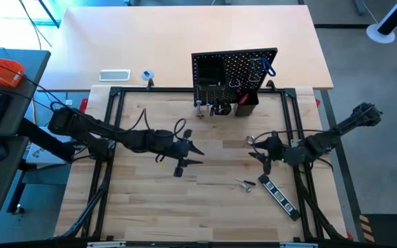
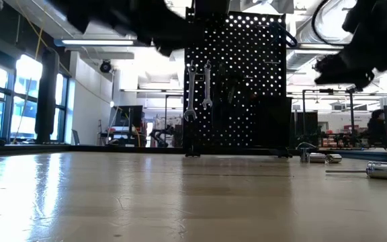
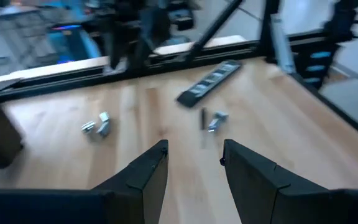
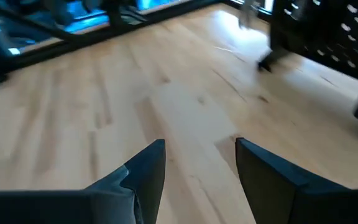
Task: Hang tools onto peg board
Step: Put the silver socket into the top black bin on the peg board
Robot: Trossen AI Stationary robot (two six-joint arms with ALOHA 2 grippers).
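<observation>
**Black peg board, loose tools, two moving grippers**

High view: black peg board (image 1: 234, 74) upright at table's far edge, blue-handled hex key (image 1: 266, 66) and wrenches (image 1: 207, 105) hung on its front. Left gripper (image 1: 191, 156) over table centre; right gripper (image 1: 255, 148) nearer the board. Striped bar (image 1: 278, 194) and small silver tool (image 1: 245, 183) flat on the wood (image 1: 150, 207).

Low view: two silver wrenches hanging on board's left part; silver tool lying at right.

Left wrist view: fingers (image 3: 146, 171) spread, empty; striped bar and silver bits beyond.

Right wrist view: fingers (image 4: 143, 167) spread, empty, above bare wood; board ahead.
</observation>
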